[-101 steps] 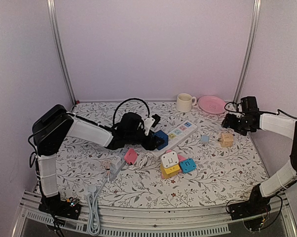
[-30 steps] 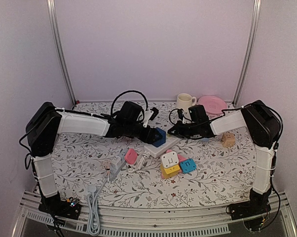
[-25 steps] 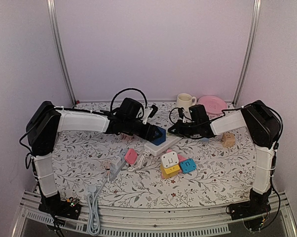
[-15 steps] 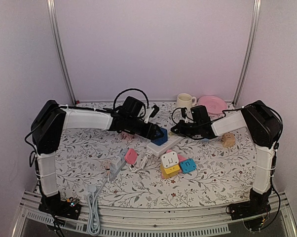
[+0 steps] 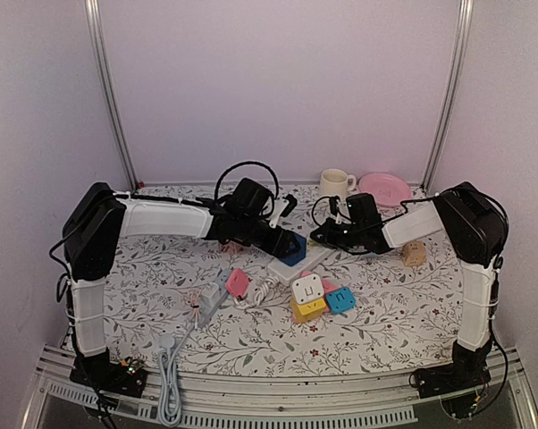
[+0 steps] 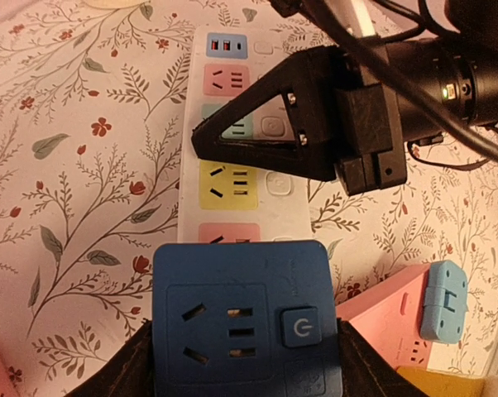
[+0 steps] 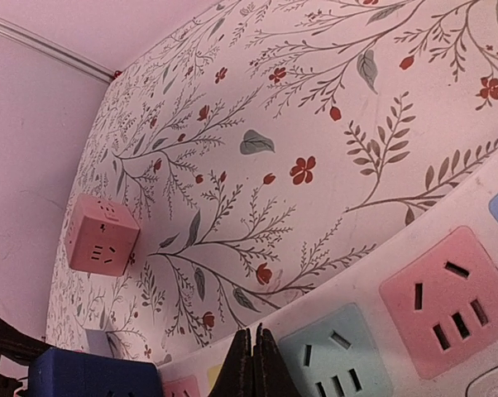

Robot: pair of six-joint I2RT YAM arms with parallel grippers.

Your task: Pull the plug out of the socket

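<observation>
- The blue cube plug (image 6: 245, 318) sat on the near end of the white socket strip (image 6: 241, 178). The strip lay slantwise in the middle of the bench (image 5: 385, 304), between the two arms. Whether the pins were fully seated could not be told.
- The left hand (image 6: 247, 360) was clamped on the plug, with one finger against each side wall.
- The right hand (image 7: 253, 368) had its fingers pressed together and held nothing. Its tips bore down on the strip beside the pale blue outlet (image 7: 340, 356).
- By my judgement the plug is a stiff, light plastic block with smooth faces that could slip in the grip. Its pins probably hold by friction alone, so it would likely let go all at once.
- The two flat opposite sides looked like the right place to hold it. The pull should go straight away from the strip's face, without rocking.
- The strip is light too and would likely rise with the plug unless pinned. The right hand's press seemed to serve that purpose.
- The loose pink cube (image 6: 394, 318) lay just beside the plug and might get knocked as the plug came free.
</observation>
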